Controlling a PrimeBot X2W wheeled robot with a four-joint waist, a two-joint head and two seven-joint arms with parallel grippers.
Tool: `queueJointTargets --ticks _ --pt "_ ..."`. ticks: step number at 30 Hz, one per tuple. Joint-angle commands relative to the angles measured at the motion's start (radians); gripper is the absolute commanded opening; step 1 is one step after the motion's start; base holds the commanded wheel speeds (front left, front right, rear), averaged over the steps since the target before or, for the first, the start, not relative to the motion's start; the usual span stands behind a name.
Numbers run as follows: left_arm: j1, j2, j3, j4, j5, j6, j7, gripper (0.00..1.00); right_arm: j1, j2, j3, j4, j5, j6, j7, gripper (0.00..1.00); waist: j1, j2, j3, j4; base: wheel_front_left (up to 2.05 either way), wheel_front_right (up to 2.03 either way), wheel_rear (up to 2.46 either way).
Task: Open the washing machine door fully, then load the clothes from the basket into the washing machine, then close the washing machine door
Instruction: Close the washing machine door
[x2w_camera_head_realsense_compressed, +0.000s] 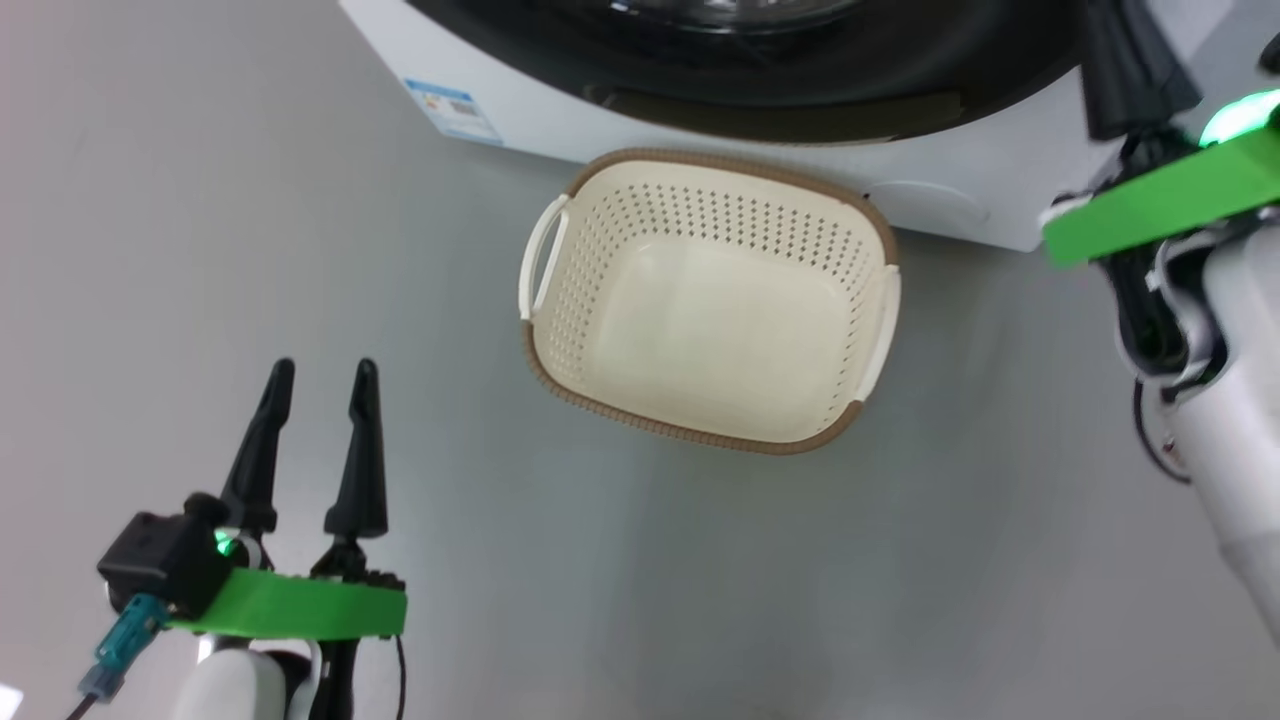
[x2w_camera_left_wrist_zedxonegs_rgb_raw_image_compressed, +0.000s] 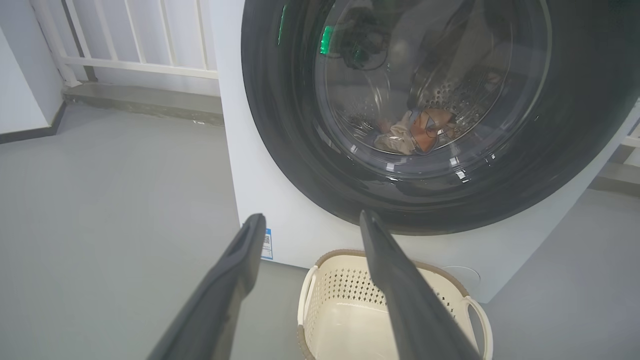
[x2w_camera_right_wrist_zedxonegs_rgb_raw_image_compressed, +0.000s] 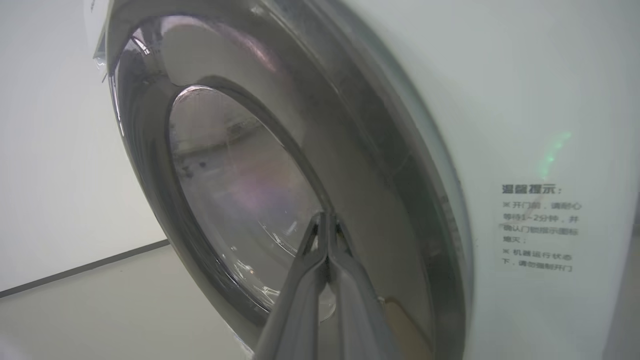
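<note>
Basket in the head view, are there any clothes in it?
No, the basket shows a bare cream bottom, and the clothes lie behind the washing machine door.

Black-fingered left end effector (x2w_camera_head_realsense_compressed: 324, 372), green bracket (x2w_camera_head_realsense_compressed: 300, 605)

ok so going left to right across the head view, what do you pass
left pincer with two long dark fingers -> blue label sticker -> cream perforated plastic basket with a brown woven-look rim -> bright green flat bracket on the right arm

Glossy black washing machine door (x2w_camera_left_wrist_zedxonegs_rgb_raw_image_compressed: 300, 150), perforated plastic basket (x2w_camera_head_realsense_compressed: 700, 300)
</note>
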Motion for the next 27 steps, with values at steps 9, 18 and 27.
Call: queueJointTargets --ticks 9,18,27 --pt "0.050 0.073 0.058 0.001 0.010 -0.002 -0.006 1.00 0.149 0.043 0.023 -0.050 0.016 0.000 -0.005 1.00 0.0000 0.0000 -0.089 -0.086 0.00 0.00 0.00" --pt "0.096 0.112 0.093 0.006 0.014 -0.002 -0.006 1.00 0.301 0.082 0.006 -0.075 0.010 0.000 -0.005 1.00 0.0000 0.0000 -0.165 -0.179 0.00 0.00 0.00" --pt "0.130 0.136 0.121 0.003 0.017 -0.002 -0.006 1.00 0.395 0.101 -0.018 -0.097 0.001 0.000 -0.005 1.00 0.0000 0.0000 -0.210 -0.251 0.00 0.00 0.00"
